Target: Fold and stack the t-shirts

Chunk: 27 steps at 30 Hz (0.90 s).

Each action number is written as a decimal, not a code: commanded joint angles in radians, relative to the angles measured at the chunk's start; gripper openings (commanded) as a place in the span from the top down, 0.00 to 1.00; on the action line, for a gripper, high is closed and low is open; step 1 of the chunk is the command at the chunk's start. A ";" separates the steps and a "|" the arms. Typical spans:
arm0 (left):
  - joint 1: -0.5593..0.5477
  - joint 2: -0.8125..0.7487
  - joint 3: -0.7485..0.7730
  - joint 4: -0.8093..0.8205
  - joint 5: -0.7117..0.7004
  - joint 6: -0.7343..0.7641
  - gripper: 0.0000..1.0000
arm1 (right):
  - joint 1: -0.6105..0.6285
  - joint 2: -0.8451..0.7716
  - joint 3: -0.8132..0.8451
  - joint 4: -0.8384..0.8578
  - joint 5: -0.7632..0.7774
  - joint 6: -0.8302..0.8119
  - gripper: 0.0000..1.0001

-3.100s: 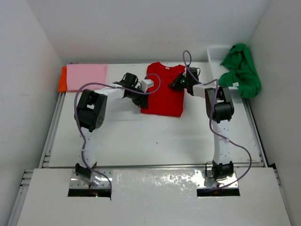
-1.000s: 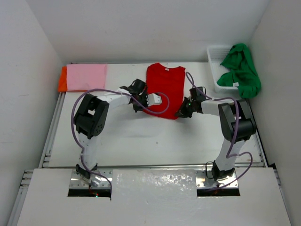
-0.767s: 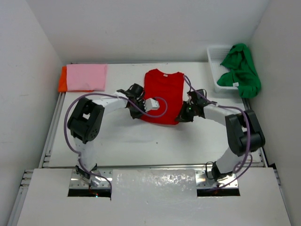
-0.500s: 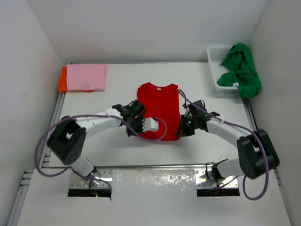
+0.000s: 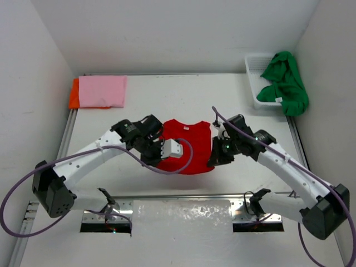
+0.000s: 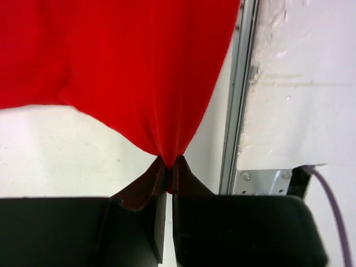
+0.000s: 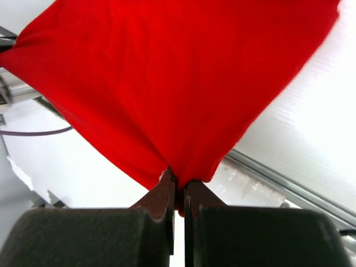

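Note:
The red t-shirt (image 5: 189, 146) hangs stretched between both grippers above the near middle of the table. My left gripper (image 5: 157, 161) is shut on its near left corner (image 6: 167, 156); my right gripper (image 5: 212, 163) is shut on its near right corner (image 7: 181, 175). Red cloth (image 7: 167, 83) fills the upper part of both wrist views. A folded pink t-shirt (image 5: 102, 90) lies on an orange t-shirt (image 5: 73, 94) at the far left. The green t-shirt (image 5: 286, 82) is draped over the white basket (image 5: 257, 62) at the far right.
A metal rail (image 5: 167, 196) runs along the table's near edge, just below the hanging shirt, with the arms' base plates on its near side. White walls close in the left, right and far sides. Purple cables (image 5: 178, 167) loop off both arms.
Both grippers have drawn the red t-shirt from the table's far middle toward the near edge and lifted its near hem, with both arms stretching out low. Pink, orange and green shirts stayed put.

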 commanded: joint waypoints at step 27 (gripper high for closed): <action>0.413 0.544 0.559 0.147 0.054 -0.241 1.00 | -0.318 0.618 0.466 0.159 -0.103 -0.029 1.00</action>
